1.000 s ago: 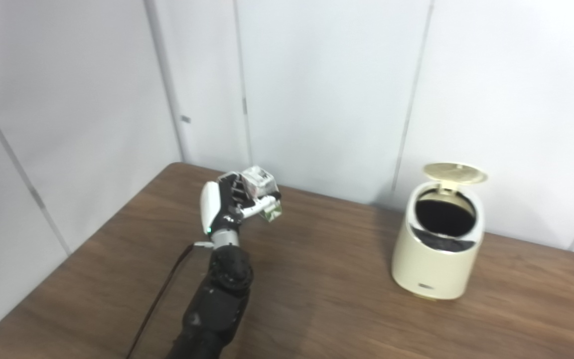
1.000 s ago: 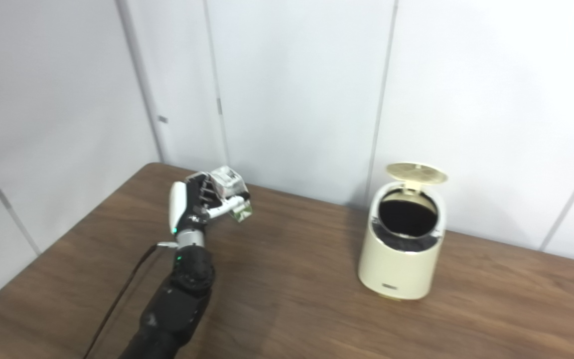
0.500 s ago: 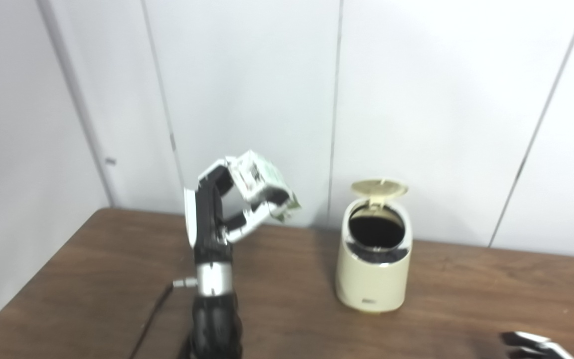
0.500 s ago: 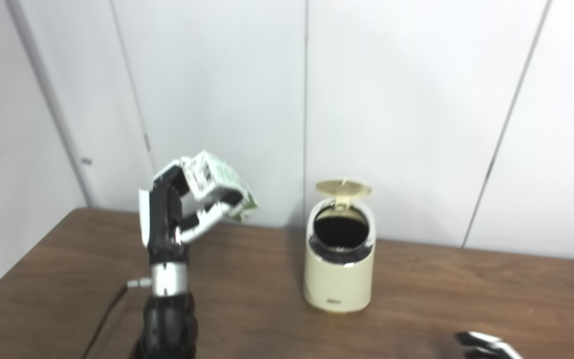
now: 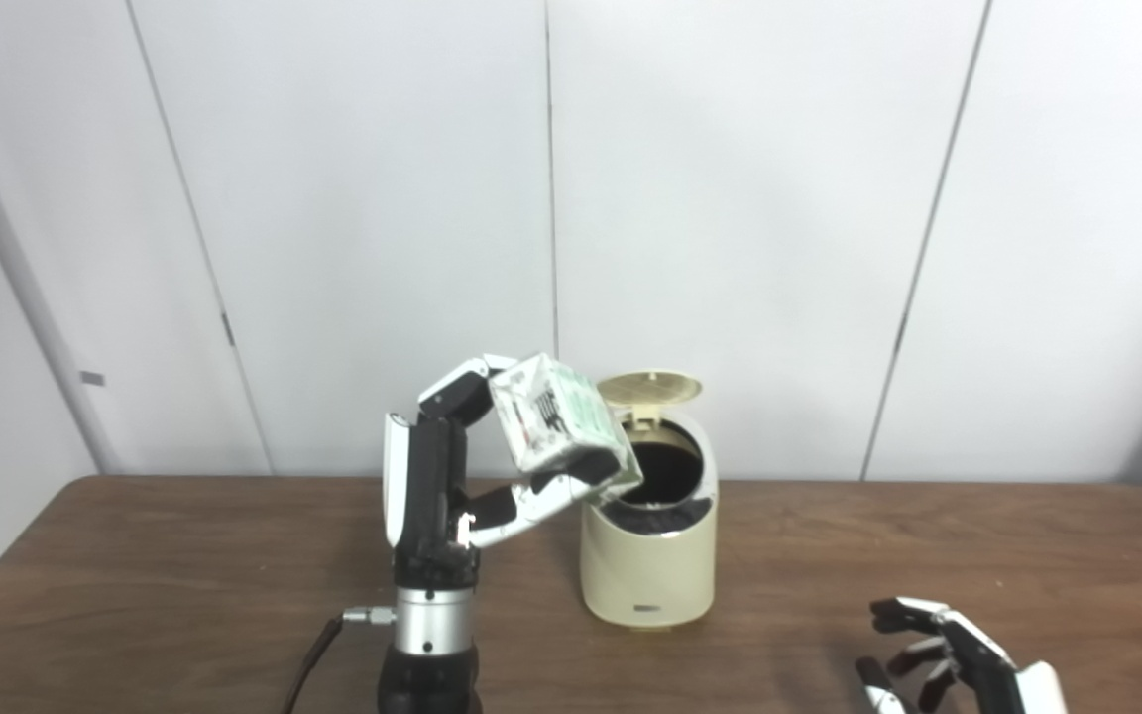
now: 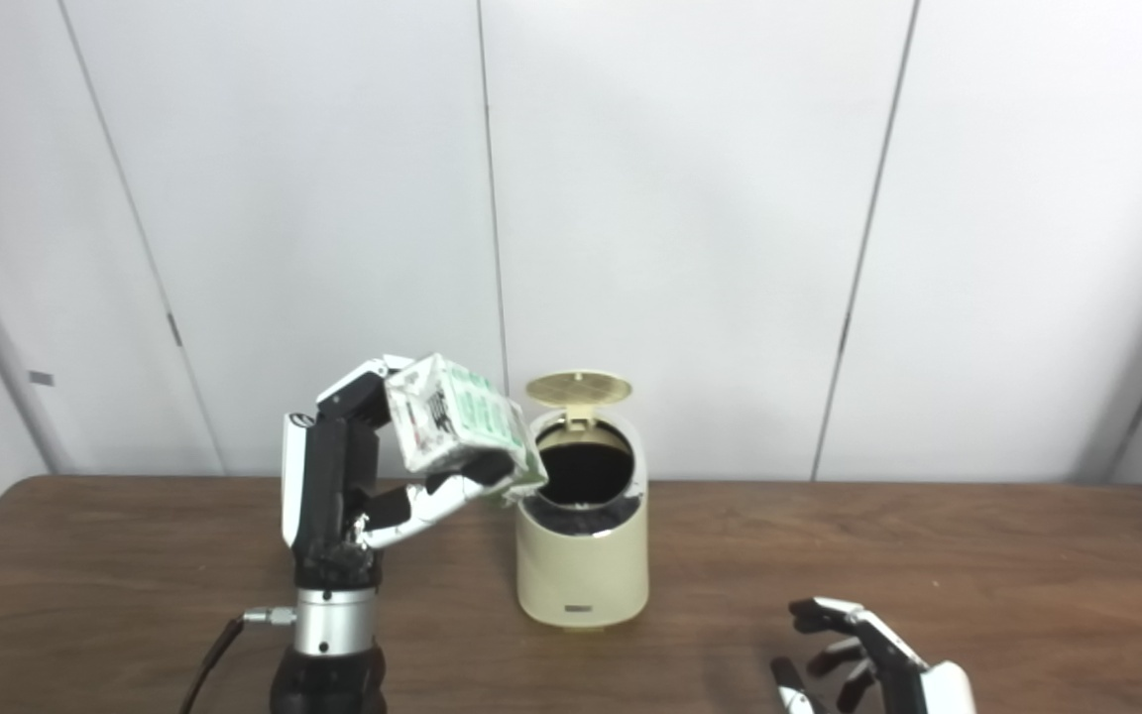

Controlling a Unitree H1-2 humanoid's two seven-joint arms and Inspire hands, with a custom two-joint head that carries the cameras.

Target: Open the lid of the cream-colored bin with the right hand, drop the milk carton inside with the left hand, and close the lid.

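The cream-colored bin [image 5: 646, 565] stands mid-table with its round lid [image 5: 650, 387] flipped up and the dark opening showing. My left hand [image 5: 452, 476] is raised upright just left of the bin, shut on the white and green milk carton [image 5: 556, 426]. The carton is tilted, its lower corner overlapping the bin's left rim in the picture. My right hand [image 5: 948, 659] rests low at the table's front right, fingers apart, holding nothing. The same carton [image 6: 457, 424] and bin [image 6: 583, 565] show in the right eye view.
The brown wooden table [image 5: 928, 535] stretches across the view, with white wall panels behind. A dark cable [image 5: 318, 654] runs from my left wrist toward the front edge.
The camera has swung right, so the whole picture shifted. My left hand has carried the carton right, up to the bin's rim. My right hand has come further into view.
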